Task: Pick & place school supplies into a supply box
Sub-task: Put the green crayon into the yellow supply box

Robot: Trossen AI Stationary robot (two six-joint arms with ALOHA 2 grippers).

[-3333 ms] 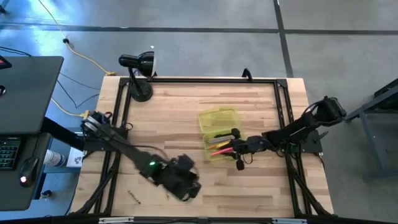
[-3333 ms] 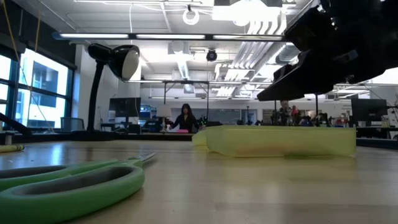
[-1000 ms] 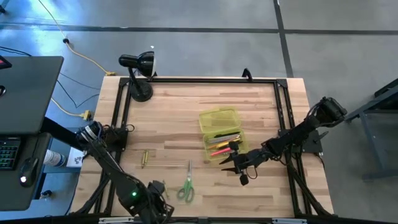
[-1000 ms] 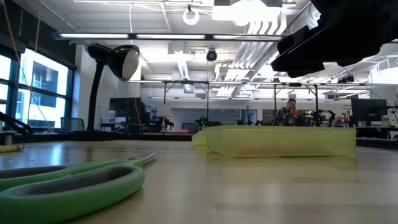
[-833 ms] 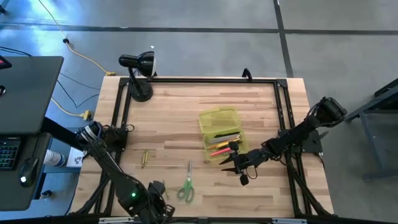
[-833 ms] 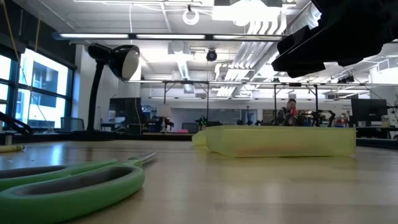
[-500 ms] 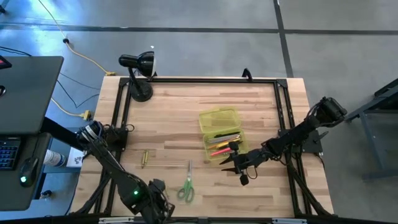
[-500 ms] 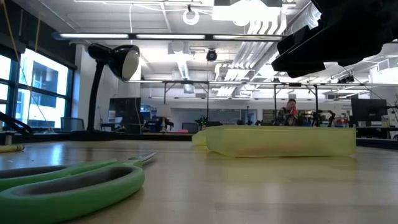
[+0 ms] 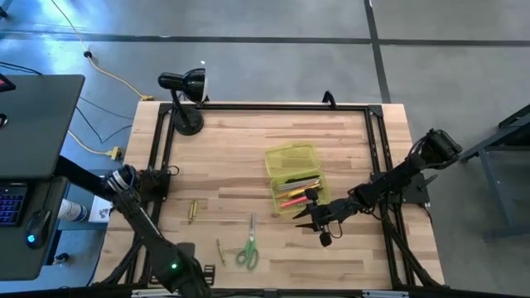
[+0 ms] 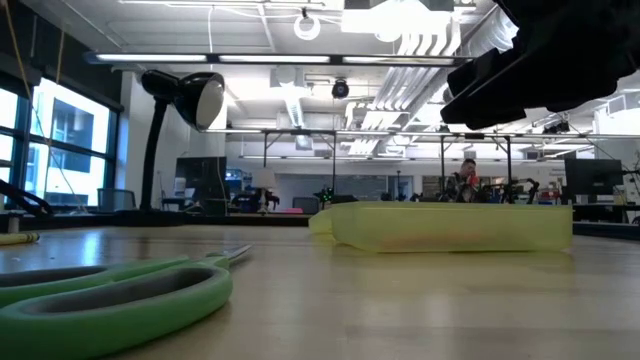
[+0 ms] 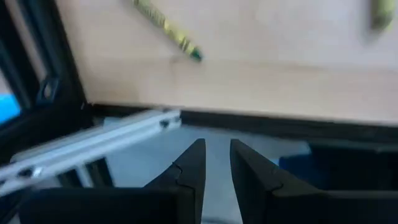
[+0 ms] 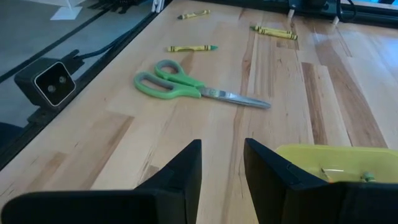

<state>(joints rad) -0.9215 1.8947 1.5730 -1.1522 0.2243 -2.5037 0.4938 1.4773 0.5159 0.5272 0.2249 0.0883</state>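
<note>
The yellow-green supply box (image 9: 291, 178) lies open mid-table with its lid toward the far edge. Pens and a red-pink marker (image 9: 291, 201) lie inside it. Green-handled scissors (image 9: 247, 248) lie flat near the near edge. One crayon (image 9: 220, 251) is beside them and three more farther left. My right gripper (image 9: 315, 220) hovers open at the box's near right corner, its own view facing the scissors (image 12: 186, 87). My left gripper (image 9: 180, 280) hangs over the near edge, slightly open, holding nothing (image 11: 216, 155).
A black desk lamp (image 9: 184, 91) stands at the far left corner. Black frame rails (image 9: 157, 157) run along the table's sides. The low camera (image 12: 53, 87) sits at the near edge. Bare wood lies between the scissors and the box.
My left arm has drawn back toward the table's near left corner, past the near edge, uncovering the crayon beside the scissors. The right arm has moved a little; the box and scissors have stayed put.
</note>
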